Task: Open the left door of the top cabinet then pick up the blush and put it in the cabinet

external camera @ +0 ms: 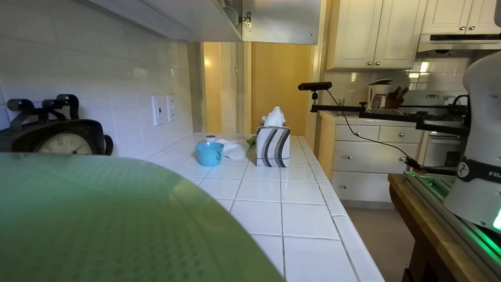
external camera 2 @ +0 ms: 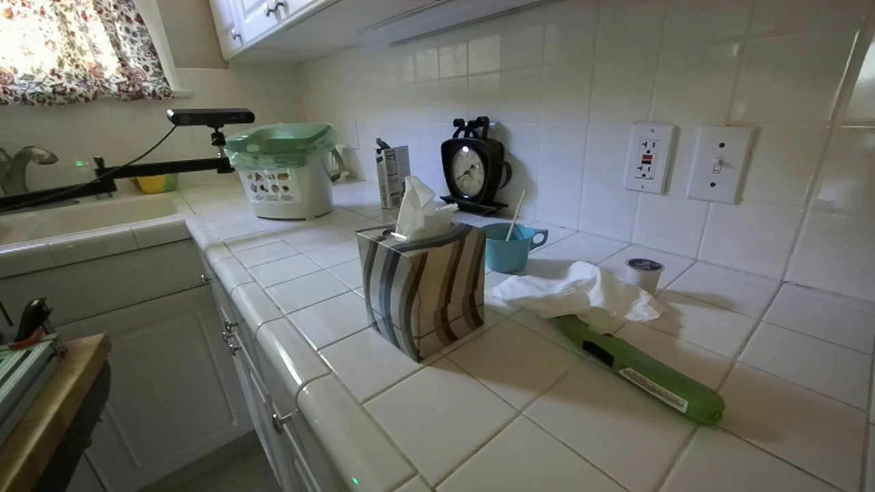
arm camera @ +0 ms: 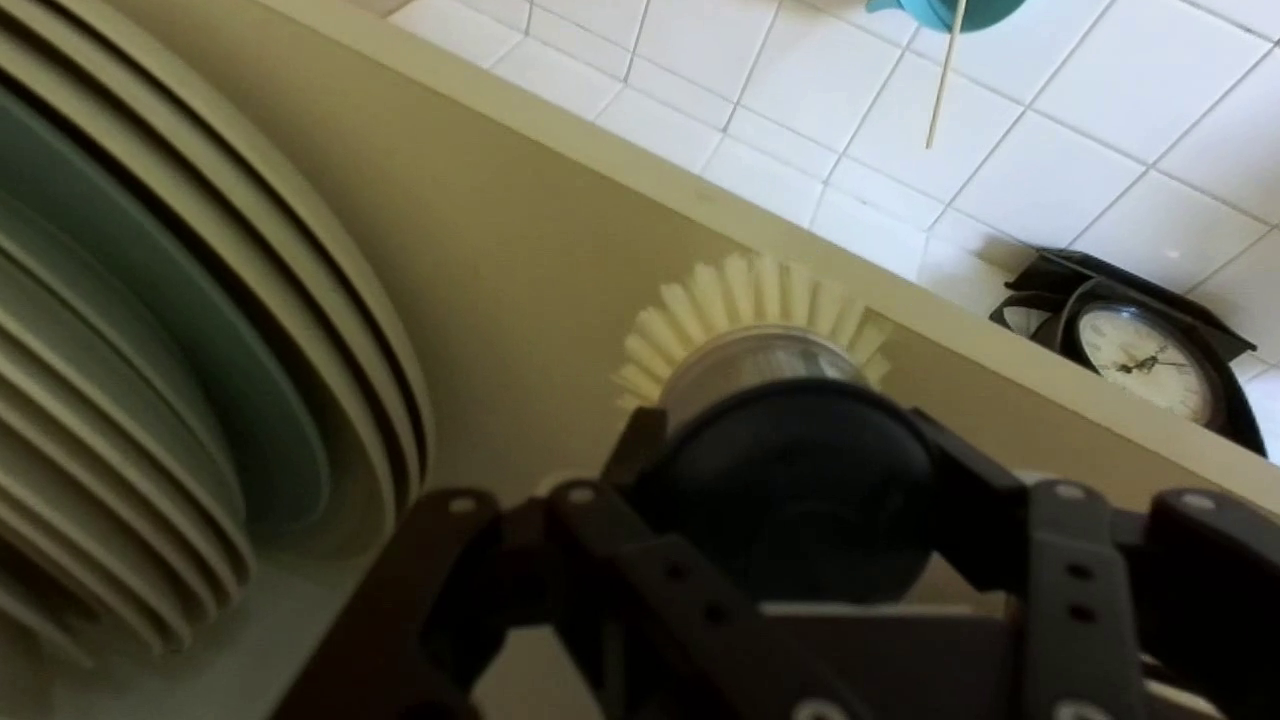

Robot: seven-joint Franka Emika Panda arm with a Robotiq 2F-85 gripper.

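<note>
In the wrist view my gripper (arm camera: 800,480) is shut on the blush (arm camera: 780,450), its fingers pressed to both sides of the dark domed lid. Pale bristle-like ribs fan out beyond the lid, over the floor of the top cabinet (arm camera: 520,230). Whether they touch that floor I cannot tell. An exterior view shows the top cabinet (external camera: 195,15) from beneath, with one door (external camera: 281,21) swung open. Closed fronts of the cabinet (external camera 2: 254,17) appear in an exterior view. Gripper and blush are out of sight in both exterior views.
Several stacked plates (arm camera: 270,270) stand in the cabinet close to the gripper's left side. Below, the counter holds a light blue mug (external camera 2: 506,249), a tissue box (external camera 2: 424,287), a clock (external camera 2: 472,167), a white bin (external camera 2: 287,191) and a green tool (external camera 2: 656,383).
</note>
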